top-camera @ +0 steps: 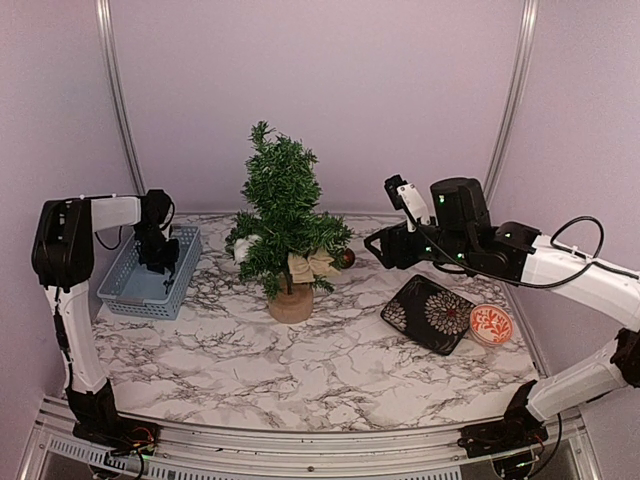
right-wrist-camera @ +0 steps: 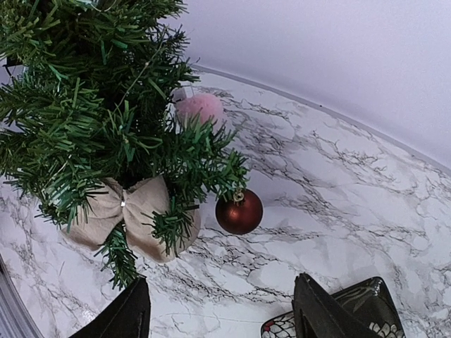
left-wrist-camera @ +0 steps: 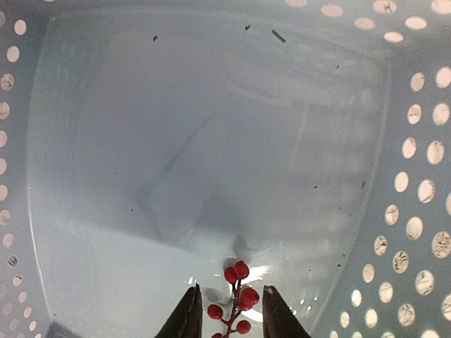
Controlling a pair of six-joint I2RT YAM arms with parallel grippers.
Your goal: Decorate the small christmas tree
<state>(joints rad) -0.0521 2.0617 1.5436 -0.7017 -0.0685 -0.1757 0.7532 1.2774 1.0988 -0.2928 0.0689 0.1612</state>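
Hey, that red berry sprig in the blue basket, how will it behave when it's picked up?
Probably light: the red berry sprig is small beads on a thin stem. That stem may bend or swivel between the left fingers.

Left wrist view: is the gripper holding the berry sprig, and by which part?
Cannot tell. The red berry sprig sits between the fingers of the left gripper, gaps showing either side of the berries; its stem leaves the frame.
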